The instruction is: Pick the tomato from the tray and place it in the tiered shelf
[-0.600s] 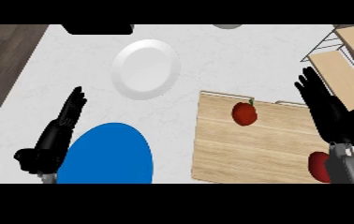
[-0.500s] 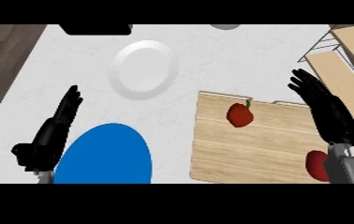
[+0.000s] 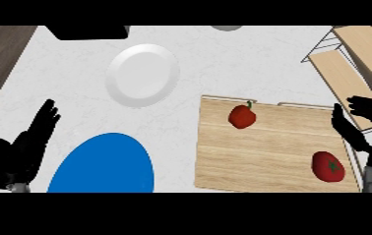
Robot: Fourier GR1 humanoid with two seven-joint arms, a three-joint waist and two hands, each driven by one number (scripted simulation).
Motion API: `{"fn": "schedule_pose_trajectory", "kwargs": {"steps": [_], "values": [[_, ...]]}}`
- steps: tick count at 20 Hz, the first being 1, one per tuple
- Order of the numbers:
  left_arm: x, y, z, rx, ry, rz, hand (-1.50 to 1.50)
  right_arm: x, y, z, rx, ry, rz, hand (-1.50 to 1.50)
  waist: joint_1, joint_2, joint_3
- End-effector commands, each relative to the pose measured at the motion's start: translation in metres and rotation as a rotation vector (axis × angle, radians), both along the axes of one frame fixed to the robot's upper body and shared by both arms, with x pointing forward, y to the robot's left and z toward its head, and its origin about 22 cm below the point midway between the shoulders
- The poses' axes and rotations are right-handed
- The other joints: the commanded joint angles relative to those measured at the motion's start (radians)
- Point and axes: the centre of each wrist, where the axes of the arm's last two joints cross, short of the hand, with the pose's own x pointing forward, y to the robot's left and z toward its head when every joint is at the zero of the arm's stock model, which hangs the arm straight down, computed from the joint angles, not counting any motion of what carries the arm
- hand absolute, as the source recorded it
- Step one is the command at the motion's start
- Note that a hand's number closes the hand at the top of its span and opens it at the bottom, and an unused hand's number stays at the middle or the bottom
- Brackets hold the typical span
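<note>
On the wooden tray (image 3: 269, 145), beside the right hand's (image 3: 351, 131) released fingers, the tomato (image 3: 327, 166) looks smooth and soft; it should be cupped around its sides.

Tomato (image 3: 328, 166): one
Red pepper (image 3: 242, 116): one
Tray (image 3: 269, 150): one
Plates: two, white (image 3: 142, 75) and blue (image 3: 103, 166)
Tiered shelf (image 3: 347, 72): one
Robot hands: two, left (image 3: 29, 143), right (image 3: 350, 128)

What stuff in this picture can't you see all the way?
Head view:
- Tiered shelf: cut off by the right edge; only a corner shows.
- Dark object and grey object: cut off at the top, unidentifiable.
- Blue plate: bottom cut off.
- Right hand: partly beyond the right edge.
</note>
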Motion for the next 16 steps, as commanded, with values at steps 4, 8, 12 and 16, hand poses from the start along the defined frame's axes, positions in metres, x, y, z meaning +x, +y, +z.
{"fn": "schedule_pose_trajectory", "kwargs": {"steps": [4,8,12,16], "values": [[-0.002,0.003,0.0,-0.012,0.057,0.004,0.0,-0.054,0.099,-0.02,-0.048,-0.028,-0.117,-1.5,0.02,-0.009,0.003],[0.005,0.011,0.011,-0.021,0.051,-0.016,0.0,-0.066,0.082,-0.03,-0.204,0.172,-0.228,-1.5,0.023,-0.006,-0.001],[0.003,0.018,0.006,-0.007,0.055,-0.013,0.0,-0.073,0.059,-0.012,-0.307,0.368,-0.294,-1.5,0.019,-0.001,-0.006],[0.014,0.017,0.014,-0.013,0.036,-0.015,0.0,-0.071,0.066,0.003,-0.363,0.636,-0.249,-1.5,0.03,0.003,-0.005]]}}
